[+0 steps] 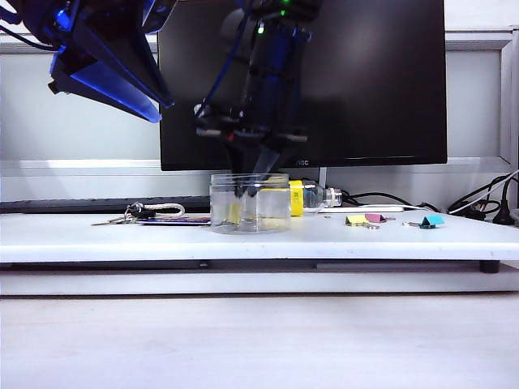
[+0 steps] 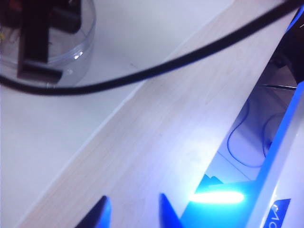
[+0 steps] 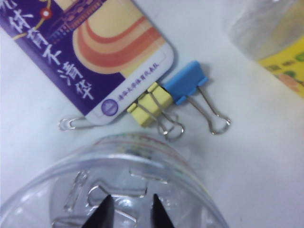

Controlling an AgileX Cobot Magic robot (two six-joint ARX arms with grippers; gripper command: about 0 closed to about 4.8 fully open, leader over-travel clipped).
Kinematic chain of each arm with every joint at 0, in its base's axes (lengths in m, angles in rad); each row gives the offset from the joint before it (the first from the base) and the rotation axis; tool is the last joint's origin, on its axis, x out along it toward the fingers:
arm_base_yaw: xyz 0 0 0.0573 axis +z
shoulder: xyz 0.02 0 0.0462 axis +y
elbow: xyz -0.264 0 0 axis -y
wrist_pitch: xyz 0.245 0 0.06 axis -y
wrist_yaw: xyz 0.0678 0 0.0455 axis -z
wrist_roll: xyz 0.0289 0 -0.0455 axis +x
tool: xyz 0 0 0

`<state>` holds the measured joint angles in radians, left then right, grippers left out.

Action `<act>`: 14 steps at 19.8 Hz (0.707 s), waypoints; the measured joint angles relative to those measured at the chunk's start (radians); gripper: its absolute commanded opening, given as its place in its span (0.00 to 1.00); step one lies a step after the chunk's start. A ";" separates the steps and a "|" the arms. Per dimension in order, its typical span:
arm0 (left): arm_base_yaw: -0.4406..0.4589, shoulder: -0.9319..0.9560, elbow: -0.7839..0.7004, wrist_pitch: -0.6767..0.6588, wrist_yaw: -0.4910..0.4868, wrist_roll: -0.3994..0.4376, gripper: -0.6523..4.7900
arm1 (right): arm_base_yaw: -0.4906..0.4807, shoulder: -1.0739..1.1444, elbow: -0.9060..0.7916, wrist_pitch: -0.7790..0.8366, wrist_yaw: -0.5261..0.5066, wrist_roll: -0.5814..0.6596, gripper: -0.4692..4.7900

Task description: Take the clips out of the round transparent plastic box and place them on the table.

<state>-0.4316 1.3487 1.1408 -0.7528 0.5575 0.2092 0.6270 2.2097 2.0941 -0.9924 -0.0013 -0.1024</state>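
The left tool [image 1: 122, 85] hangs high above the left end of the surface [image 1: 97, 235], tilted and well away from everything; in its wrist view its two tips [image 2: 102, 211] stand a little apart with nothing between them. Keys [image 1: 130, 215] lie on the surface to the left of the box [image 1: 250, 203]. The right arm comes down from above and pokes the right tool [image 3: 129, 209] straight into the box. Its tips are a bit apart inside, over some wire clips, holding nothing I can see. Right of the box lie a bottle [image 1: 312, 197], then a yellow clip [image 1: 355, 220], a pink clip [image 1: 375, 218] and a teal clip [image 1: 432, 220].
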 measured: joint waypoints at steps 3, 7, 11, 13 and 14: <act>0.000 0.000 0.000 -0.006 0.000 0.000 0.38 | 0.000 0.015 0.000 0.020 -0.020 -0.027 0.32; 0.000 0.000 0.000 -0.007 0.000 0.000 0.38 | 0.000 0.027 0.000 0.041 -0.028 -0.056 0.49; 0.000 0.000 0.000 -0.005 0.000 0.000 0.38 | 0.001 0.032 0.000 0.086 -0.064 -0.054 0.49; 0.000 0.000 0.000 -0.002 0.000 0.000 0.38 | 0.002 0.055 0.001 0.107 -0.064 -0.039 0.49; 0.000 0.000 0.000 -0.002 0.000 0.000 0.38 | 0.002 0.058 0.004 0.109 -0.065 -0.035 0.48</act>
<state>-0.4320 1.3487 1.1408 -0.7551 0.5575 0.2092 0.6292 2.2673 2.0979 -0.8837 -0.0662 -0.1379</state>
